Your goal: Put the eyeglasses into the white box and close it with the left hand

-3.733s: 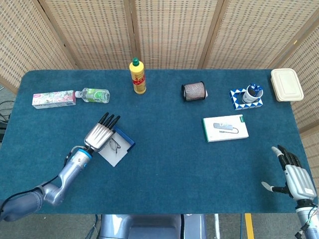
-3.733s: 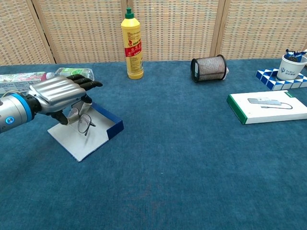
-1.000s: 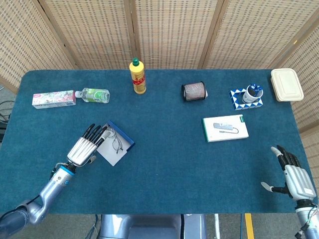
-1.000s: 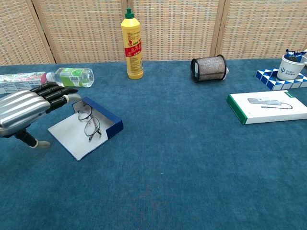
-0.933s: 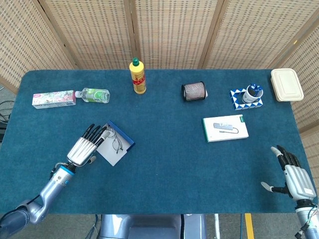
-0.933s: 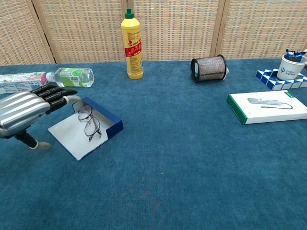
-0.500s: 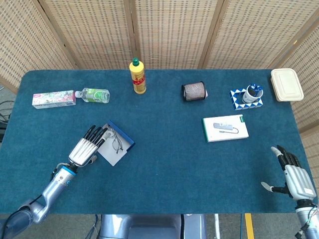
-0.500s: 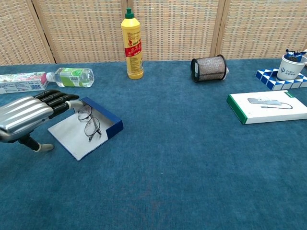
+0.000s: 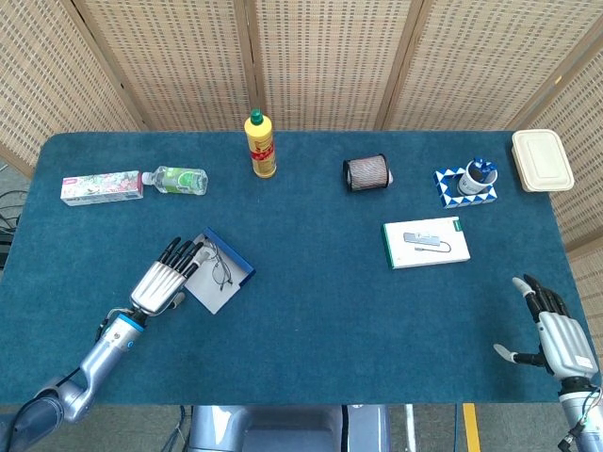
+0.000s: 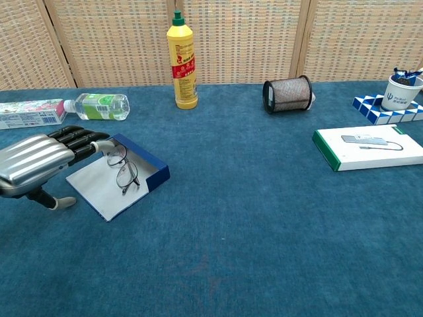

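Observation:
The eyeglasses (image 9: 218,267) (image 10: 123,167) lie inside the open white box (image 9: 216,290) (image 10: 99,187), which has blue walls and sits at the table's left front. My left hand (image 9: 160,280) (image 10: 36,162) is flat and open just left of the box, its black fingertips (image 10: 94,139) at the box's back left corner. It holds nothing. My right hand (image 9: 556,335) hovers open at the table's near right edge, seen only in the head view.
A yellow bottle (image 9: 260,144) stands at the back. A clear bottle (image 9: 176,180) and a toothpaste carton (image 9: 101,186) lie back left. A mesh cup (image 9: 366,172), a mug on a checkered stand (image 9: 468,182), a white-green box (image 9: 426,242) and a lidded container (image 9: 542,159) lie to the right.
The left hand let go of the eyeglasses, which now rest in the box, and drew back left and toward the front. Over the last second it barely shifted.

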`<move>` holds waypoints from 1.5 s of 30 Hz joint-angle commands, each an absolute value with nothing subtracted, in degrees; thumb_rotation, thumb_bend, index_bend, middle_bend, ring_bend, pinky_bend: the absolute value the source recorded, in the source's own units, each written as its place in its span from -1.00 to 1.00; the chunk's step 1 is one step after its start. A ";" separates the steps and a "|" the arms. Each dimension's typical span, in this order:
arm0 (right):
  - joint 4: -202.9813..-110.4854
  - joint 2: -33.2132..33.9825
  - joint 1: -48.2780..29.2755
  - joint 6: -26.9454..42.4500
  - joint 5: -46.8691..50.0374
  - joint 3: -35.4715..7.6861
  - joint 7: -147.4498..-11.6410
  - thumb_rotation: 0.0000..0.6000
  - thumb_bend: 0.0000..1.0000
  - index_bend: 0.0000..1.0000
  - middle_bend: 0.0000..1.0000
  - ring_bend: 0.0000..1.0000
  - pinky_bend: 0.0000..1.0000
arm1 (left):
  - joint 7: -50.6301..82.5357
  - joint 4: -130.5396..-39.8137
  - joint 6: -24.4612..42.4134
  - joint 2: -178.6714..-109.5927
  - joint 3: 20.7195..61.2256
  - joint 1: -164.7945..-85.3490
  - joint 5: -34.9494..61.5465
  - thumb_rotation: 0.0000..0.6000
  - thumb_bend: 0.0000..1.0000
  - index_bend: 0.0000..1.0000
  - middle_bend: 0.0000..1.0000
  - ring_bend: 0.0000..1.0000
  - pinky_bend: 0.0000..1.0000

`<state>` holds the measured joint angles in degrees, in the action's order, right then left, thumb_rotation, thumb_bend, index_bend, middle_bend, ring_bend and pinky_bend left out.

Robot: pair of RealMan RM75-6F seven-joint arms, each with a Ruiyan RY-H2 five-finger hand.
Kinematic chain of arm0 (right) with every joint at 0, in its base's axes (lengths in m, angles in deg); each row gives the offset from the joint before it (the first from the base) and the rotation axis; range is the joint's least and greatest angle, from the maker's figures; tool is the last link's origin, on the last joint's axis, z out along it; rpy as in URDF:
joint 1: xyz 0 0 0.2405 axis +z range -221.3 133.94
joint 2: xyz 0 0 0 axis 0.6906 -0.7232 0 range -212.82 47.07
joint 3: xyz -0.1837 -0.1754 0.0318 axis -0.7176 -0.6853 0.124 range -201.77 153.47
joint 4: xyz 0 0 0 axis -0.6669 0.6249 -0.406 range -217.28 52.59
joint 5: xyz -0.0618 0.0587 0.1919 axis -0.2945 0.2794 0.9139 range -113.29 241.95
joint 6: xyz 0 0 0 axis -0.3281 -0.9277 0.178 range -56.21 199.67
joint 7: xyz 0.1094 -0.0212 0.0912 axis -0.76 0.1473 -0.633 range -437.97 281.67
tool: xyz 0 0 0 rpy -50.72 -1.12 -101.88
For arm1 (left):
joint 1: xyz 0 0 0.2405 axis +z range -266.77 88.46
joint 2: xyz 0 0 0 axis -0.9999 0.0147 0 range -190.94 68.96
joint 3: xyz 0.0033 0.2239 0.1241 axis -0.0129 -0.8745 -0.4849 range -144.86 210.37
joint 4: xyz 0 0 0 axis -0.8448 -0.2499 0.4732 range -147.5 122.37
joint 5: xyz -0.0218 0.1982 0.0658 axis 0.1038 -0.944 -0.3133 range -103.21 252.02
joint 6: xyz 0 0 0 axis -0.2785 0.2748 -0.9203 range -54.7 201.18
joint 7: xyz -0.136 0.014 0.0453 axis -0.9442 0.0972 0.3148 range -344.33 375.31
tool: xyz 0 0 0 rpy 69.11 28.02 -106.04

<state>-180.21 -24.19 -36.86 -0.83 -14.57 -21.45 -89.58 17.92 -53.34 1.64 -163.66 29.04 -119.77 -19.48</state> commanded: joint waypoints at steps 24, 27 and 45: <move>-180.16 -24.21 -36.88 -0.83 -14.67 -21.50 -89.81 1.00 -1.00 -1.00 -1.00 -1.00 -1.00 | 17.45 -53.14 2.59 -163.53 28.85 -120.02 -19.90 1.00 -0.29 -1.00 -1.00 -1.00 -1.00; -180.18 -24.23 -36.88 -0.82 -14.64 -21.49 -89.81 1.00 -1.00 -1.00 -1.00 -1.00 -1.00 | 17.56 -53.13 3.12 -163.61 28.91 -120.23 -19.81 1.00 -0.29 -1.00 -1.00 -1.00 -1.00; -180.15 -24.22 -36.90 -0.88 -14.70 -21.51 -89.80 1.00 -1.00 -1.00 -1.00 -1.00 -1.00 | 16.57 -50.08 4.90 -165.74 29.10 -120.54 -19.22 1.00 -0.23 -1.00 -1.00 -1.00 -1.00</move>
